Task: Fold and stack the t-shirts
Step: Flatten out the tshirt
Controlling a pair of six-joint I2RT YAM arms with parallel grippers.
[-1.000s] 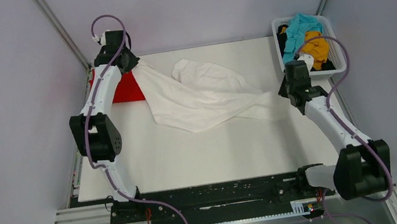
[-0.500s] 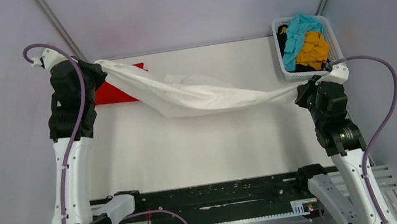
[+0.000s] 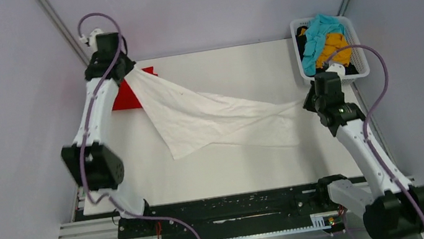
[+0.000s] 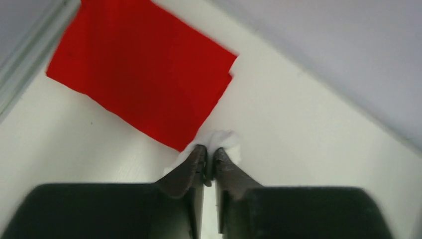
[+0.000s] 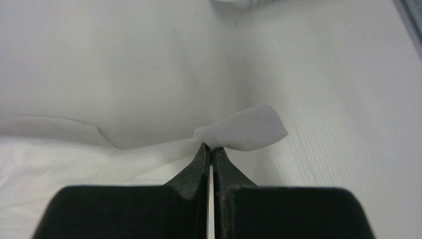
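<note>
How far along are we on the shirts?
Done: red shirt lies folded at the far left. In hand: white shirt, stretched between left gripper and right gripper, both shut on its corners, not yet folded. Left: teal shirt and yellow shirt, plus black cloth, wait in the basket.

**What we can only partly see**

From above, the left arm and the white t-shirt (image 3: 197, 118) cover much of the red t-shirt (image 3: 124, 99). In the basket (image 3: 360, 48), the black t-shirt (image 3: 302, 33) shows only as slivers under the teal t-shirt (image 3: 317, 36) and the mustard-yellow t-shirt (image 3: 335, 49). In the left wrist view, we see only a small white tuft past the left gripper (image 4: 209, 152). The right wrist view cuts the white cloth off at its left edge.
</note>
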